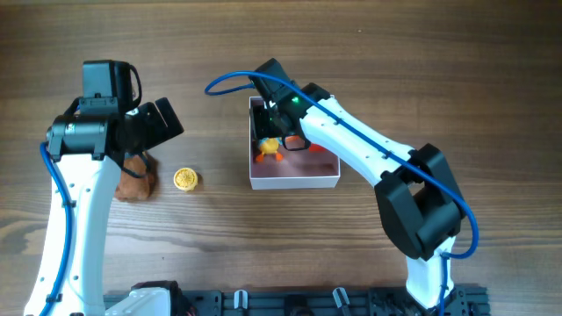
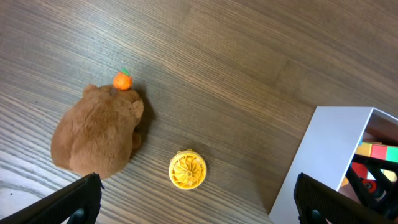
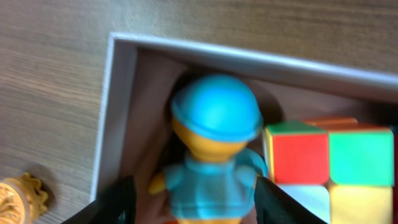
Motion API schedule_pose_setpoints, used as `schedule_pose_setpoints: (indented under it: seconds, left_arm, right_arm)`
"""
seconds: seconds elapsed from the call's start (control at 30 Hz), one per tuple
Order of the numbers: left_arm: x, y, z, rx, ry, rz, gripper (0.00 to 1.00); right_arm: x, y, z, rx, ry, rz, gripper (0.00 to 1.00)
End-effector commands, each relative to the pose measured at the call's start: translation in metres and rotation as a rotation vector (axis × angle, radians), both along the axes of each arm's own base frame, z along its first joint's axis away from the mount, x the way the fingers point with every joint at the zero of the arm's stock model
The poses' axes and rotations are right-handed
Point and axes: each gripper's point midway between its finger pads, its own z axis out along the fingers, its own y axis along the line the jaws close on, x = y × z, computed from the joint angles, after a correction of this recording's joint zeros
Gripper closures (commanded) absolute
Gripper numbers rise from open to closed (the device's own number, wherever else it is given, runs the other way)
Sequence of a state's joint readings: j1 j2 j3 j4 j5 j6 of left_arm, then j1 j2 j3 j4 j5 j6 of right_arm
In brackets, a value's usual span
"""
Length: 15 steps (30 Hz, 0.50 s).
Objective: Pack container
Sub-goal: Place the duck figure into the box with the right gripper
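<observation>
The container (image 1: 294,182) is a white-walled box with a pink inside, right of centre; it also shows in the left wrist view (image 2: 323,155) and the right wrist view (image 3: 118,93). My right gripper (image 1: 279,132) (image 3: 193,205) is down inside it, open, its fingers either side of a duck figure in a blue cap (image 3: 214,118) (image 1: 268,146). A colour cube (image 3: 329,162) (image 2: 373,151) lies beside the figure in the box. My left gripper (image 1: 151,132) (image 2: 199,199) is open and empty above the table. A brown plush toy (image 1: 136,180) (image 2: 99,140) and a yellow round toy (image 1: 184,179) (image 2: 187,169) lie below it.
A small orange piece (image 2: 122,81) sits on the plush toy's head. The yellow round toy also shows at the lower left of the right wrist view (image 3: 18,199), outside the box. A black rail (image 1: 299,303) runs along the table's front edge.
</observation>
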<state>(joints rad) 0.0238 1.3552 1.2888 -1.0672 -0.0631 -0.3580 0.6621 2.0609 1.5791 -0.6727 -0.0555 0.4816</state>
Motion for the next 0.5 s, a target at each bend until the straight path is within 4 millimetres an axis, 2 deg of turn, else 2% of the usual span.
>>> schedule_pose_setpoints:
  seconds: [0.0,0.03,0.07,0.1,0.13,0.17,0.2,0.27,0.3,0.33,0.43,0.47]
  left_arm:
    - [-0.002,0.003,0.009,0.013,-0.02,0.001,0.0]
    - [-0.003,0.003,0.009,0.014,-0.017,0.001,0.0]
    - [-0.004,0.003,0.009,0.014,-0.013,0.001,0.0]
    - [-0.006,0.003,0.008,0.015,-0.002,-0.003,0.0]
    - [-0.012,0.002,0.005,0.024,0.024,-0.029,0.0]
    - [-0.019,0.001,0.002,0.038,0.058,-0.052,0.0]
    - [-0.024,0.004,0.001,0.059,0.08,-0.038,0.0]
    - [-0.041,0.029,-0.001,0.114,0.128,0.147,0.0]
    - [-0.047,0.036,-0.001,0.096,0.137,0.198,0.0]
    - [-0.051,0.045,0.0,0.093,0.141,0.235,0.0]
    - [-0.056,0.057,-0.005,0.092,0.173,0.179,0.0]
    - [-0.055,0.058,-0.007,0.081,0.174,0.136,0.0]
  right_arm:
    - [0.013,-0.021,0.076,-0.006,-0.167,-0.022,0.36]
    - [0.015,-0.033,0.103,-0.012,-0.222,-0.041,0.33]
    - [0.017,-0.058,0.145,-0.017,-0.299,-0.093,0.18]
    - [0.016,-0.084,0.177,-0.014,-0.35,-0.147,0.04]
    - [0.01,-0.127,0.214,0.005,-0.395,-0.228,0.0]
    - [0.001,-0.174,0.239,0.002,-0.418,-0.323,0.0]
    - [-0.007,-0.205,0.25,-0.001,-0.422,-0.389,0.0]
    - [-0.028,-0.274,0.26,-0.025,-0.393,-0.545,0.0]
    - [-0.039,-0.306,0.256,-0.058,-0.357,-0.604,0.0]
    - [-0.044,-0.324,0.25,-0.079,-0.326,-0.624,0.0]
    - [-0.044,-0.343,0.232,-0.11,-0.26,-0.621,0.0]
    - [-0.042,-0.343,0.225,-0.102,-0.234,-0.619,0.0]
